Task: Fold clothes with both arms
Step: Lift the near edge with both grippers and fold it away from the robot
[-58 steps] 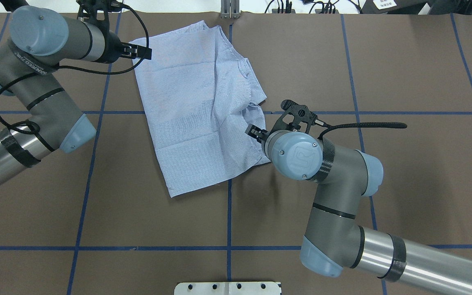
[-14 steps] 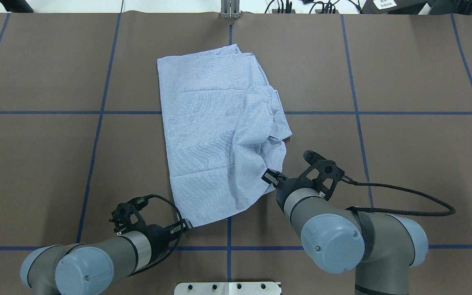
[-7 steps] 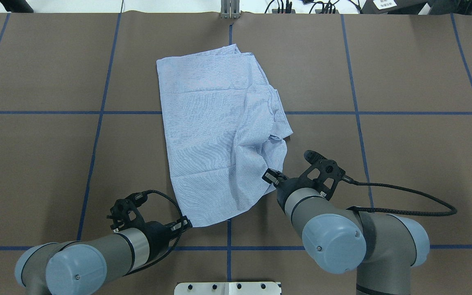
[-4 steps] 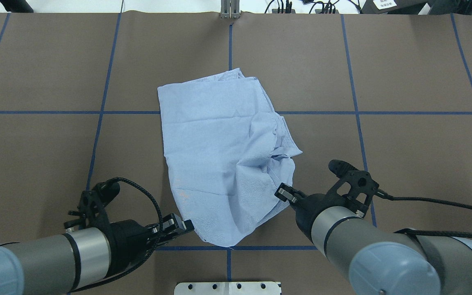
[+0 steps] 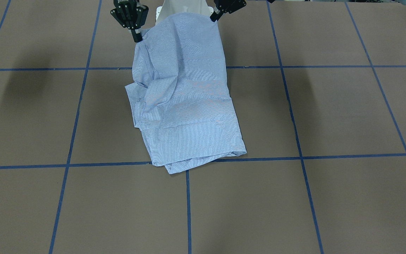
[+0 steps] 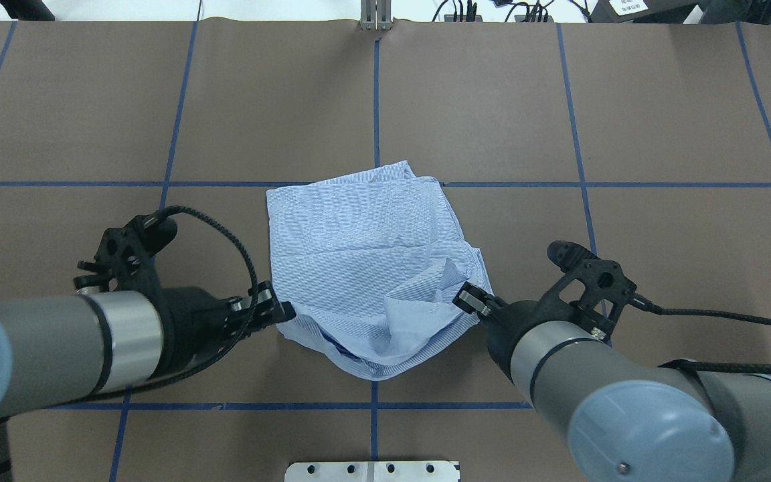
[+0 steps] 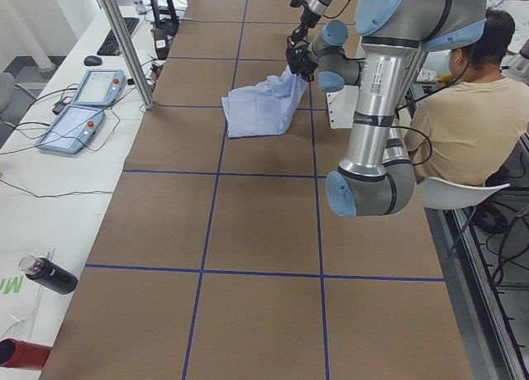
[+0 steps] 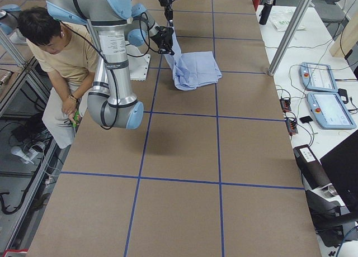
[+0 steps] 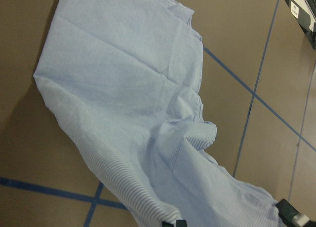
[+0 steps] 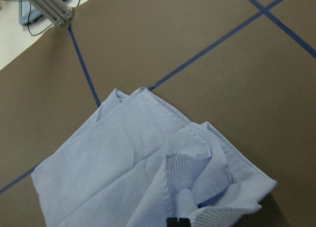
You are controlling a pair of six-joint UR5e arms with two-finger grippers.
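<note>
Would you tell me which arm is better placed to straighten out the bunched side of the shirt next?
Right, probably. The right gripper pinches the striped shirt just beside its crumpled folds, whereas the left gripper holds the smoother corner on the opposite side.

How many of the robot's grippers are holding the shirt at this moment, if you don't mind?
2. The left gripper pinches the near-left corner of the shirt; the right gripper pinches its near-right edge.

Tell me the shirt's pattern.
Fine light blue-and-white stripes on the shirt, clearest in the right wrist view.
</note>
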